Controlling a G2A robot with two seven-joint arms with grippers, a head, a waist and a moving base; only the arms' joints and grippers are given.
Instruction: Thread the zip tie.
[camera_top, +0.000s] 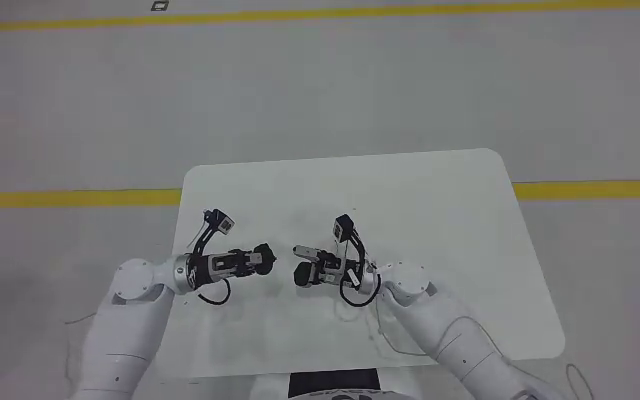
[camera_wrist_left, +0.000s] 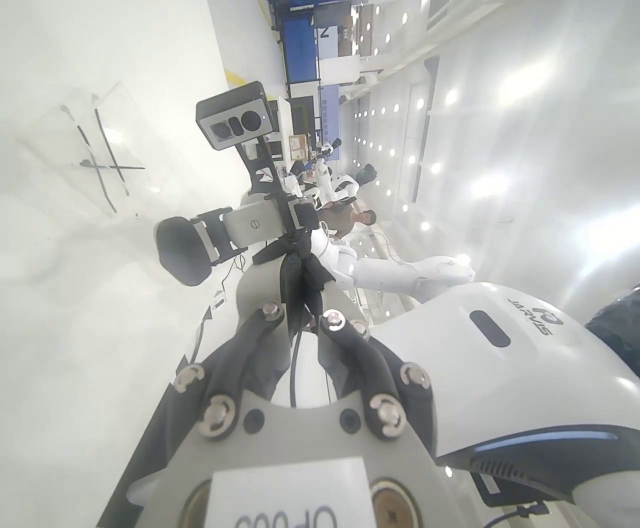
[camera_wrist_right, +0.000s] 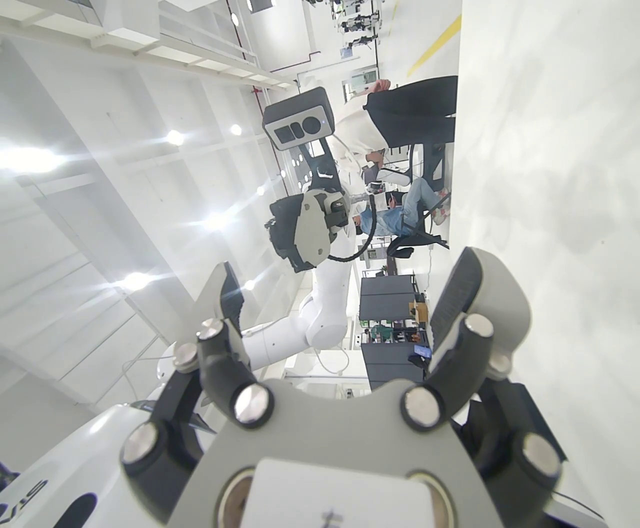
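white rounded-corner table: smooth, faintly glossy top is noted | right claw: matt grey metal-looking plate, polished metal pins, matt black plastic-looking links, black ribbed rubbery pads are seen | left claw: like grey plate, shiny pins are recorded

Grey floor w/ yellow lines; white table (rounded corners); bright ceiling lights.

White table, rounded corners
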